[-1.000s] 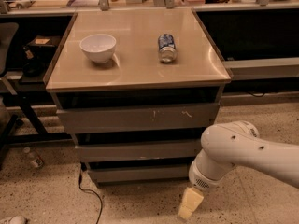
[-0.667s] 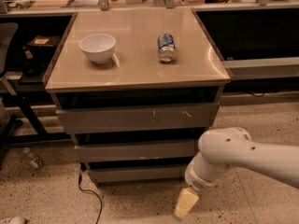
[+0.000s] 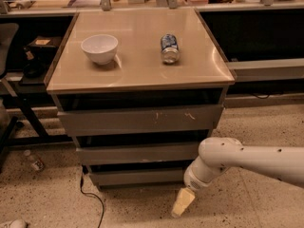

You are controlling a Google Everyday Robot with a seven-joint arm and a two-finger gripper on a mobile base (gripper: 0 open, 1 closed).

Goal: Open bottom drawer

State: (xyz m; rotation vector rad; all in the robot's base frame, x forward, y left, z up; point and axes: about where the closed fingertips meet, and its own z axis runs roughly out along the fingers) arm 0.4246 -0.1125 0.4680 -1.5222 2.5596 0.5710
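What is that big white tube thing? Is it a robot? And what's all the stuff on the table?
Yes, it's a robot! The white tube is its arm, reaching in from the right. The pale yellowish tip is its pincer, the part that it grabs things with. It hangs low, just above the floor, near the right end of the bottom drawer. It isn't holding anything that I can see.

The pictures here are taken by a camera that looks down at the front of a grey drawer cabinet. On the tabletop a white bowl stands upright, and to its right a drink can lies on its side. Below the top are three drawers, and the top drawer has white scratches.
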